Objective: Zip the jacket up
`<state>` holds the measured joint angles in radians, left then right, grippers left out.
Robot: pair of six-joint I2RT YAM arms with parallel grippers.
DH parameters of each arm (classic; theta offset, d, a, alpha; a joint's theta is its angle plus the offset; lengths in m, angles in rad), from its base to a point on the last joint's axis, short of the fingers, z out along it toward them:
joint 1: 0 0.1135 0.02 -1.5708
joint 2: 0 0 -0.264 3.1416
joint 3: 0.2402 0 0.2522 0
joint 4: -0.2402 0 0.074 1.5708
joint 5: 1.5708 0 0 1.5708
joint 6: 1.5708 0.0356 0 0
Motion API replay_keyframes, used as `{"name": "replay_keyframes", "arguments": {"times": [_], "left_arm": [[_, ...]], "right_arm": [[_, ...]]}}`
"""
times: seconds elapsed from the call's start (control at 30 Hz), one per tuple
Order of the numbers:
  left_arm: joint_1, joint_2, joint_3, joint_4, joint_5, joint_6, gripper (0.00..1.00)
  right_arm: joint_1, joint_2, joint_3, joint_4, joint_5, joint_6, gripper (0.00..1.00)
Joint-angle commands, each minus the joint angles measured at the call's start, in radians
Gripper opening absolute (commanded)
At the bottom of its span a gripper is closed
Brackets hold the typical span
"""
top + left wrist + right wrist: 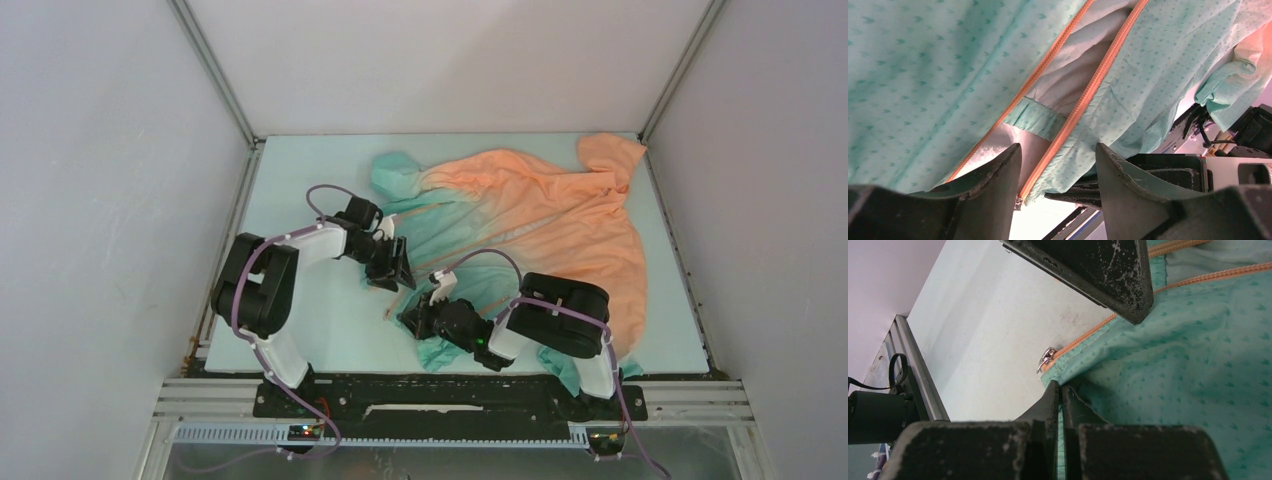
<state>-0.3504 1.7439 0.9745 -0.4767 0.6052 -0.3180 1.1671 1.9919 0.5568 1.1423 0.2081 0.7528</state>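
Note:
The jacket (pixel 560 220) lies spread on the table, orange at the back right, teal toward the front left. Its front is unzipped: two orange zipper tapes (pixel 1083 100) run apart. My left gripper (pixel 392 265) is open and hovers over the teal hem, with one zipper tape and its metal slider (pixel 1019 201) between its fingers (pixel 1010 167). My right gripper (pixel 413 320) is shut on the teal hem corner (pixel 1083 385), right beside the slider (pixel 1047 359) at the end of the tape. One left finger (pixel 1098 270) shows just above it in the right wrist view.
The pale table surface (pixel 300 200) is bounded by white enclosure walls on three sides. A metal rail (pixel 918 370) runs along the table's left edge. The arm bases stand on a black plate (pixel 450 400) at the near edge.

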Motion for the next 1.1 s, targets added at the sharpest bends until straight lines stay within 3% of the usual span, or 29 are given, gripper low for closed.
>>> {"name": "replay_keyframes", "arguments": {"times": [0.0,0.17,0.4,0.57,0.73,1.07], "left_arm": [[-0.024,0.02,-0.01,0.021,0.034,-0.01,0.59],[-0.033,0.012,-0.009,0.019,0.013,-0.003,0.49],[-0.033,-0.036,-0.011,0.03,0.006,-0.003,0.24],[-0.033,-0.091,-0.03,0.059,0.031,-0.021,0.12],[-0.033,-0.133,-0.053,0.08,0.046,-0.042,0.01],[-0.037,-0.176,-0.074,0.107,0.066,-0.081,0.0]], "right_arm": [[-0.002,-0.028,-0.005,-0.026,0.024,0.001,0.0],[-0.007,-0.045,-0.005,-0.063,0.023,0.021,0.0],[-0.012,-0.081,0.0,-0.146,0.006,0.113,0.03],[-0.01,-0.159,0.057,-0.391,0.011,0.228,0.18],[-0.007,-0.2,0.116,-0.577,0.008,0.339,0.4],[-0.014,-0.264,0.235,-0.887,0.078,0.501,0.57]]}}
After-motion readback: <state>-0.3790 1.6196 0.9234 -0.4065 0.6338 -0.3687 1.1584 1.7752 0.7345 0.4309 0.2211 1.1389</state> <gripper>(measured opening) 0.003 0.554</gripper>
